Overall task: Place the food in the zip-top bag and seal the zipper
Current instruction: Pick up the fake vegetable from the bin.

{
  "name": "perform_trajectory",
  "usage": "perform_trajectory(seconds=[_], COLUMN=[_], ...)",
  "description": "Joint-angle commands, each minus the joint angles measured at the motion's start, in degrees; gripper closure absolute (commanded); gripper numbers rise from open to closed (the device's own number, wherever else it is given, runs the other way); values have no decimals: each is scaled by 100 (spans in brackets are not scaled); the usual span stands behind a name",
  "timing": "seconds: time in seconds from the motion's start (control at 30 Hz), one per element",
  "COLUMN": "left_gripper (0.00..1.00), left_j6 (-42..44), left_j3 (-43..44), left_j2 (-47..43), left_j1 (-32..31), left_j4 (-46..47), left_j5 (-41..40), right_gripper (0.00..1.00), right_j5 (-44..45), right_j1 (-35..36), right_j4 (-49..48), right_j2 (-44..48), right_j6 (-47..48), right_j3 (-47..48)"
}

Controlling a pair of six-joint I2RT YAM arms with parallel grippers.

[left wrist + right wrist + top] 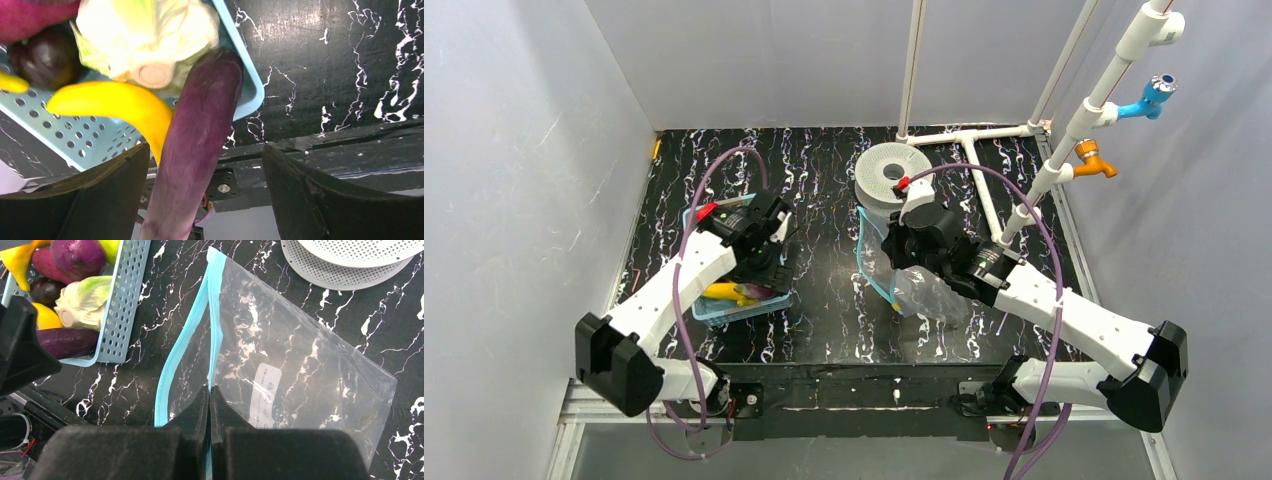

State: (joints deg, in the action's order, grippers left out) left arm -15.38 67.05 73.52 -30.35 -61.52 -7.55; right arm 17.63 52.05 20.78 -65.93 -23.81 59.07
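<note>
The food lies in a blue lattice basket (724,318) at the left. My left gripper (205,150) hangs open over it, its jaws on either side of the purple eggplant (200,115), with a clear gap at the right finger (320,200). Beside the eggplant lie the yellow banana (115,102), the pale-green cabbage (150,35) and a dark round fruit (47,57). The clear zip-top bag (300,365) is held up with its mouth open. My right gripper (210,390) is shut on one lip of its light-blue zipper (172,365), the other lip bowing away.
A white perforated round strainer (892,175) stands just behind the bag. White PVC pipes (984,170) run along the back right, with a blue tap (1154,98) and an orange tap (1092,160). Grey walls close in the black marbled table (824,200).
</note>
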Motion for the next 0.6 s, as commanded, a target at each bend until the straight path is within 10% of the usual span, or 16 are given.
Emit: perform_trajectory(seconds=[0.0,0.57], left_gripper=[21,37], left_j6=[454,708], left_j3=[389,430], left_j2=[326,872], left_j1=[-104,-347], left_j4=[-21,-195], left_j5=[-261,-625], right_gripper=[99,99], right_j5=[56,-15], right_j1=[9,9], right_j4=[-140,-83], right_j2=[134,-115], right_j6=[-18,-37], right_j3=[12,166])
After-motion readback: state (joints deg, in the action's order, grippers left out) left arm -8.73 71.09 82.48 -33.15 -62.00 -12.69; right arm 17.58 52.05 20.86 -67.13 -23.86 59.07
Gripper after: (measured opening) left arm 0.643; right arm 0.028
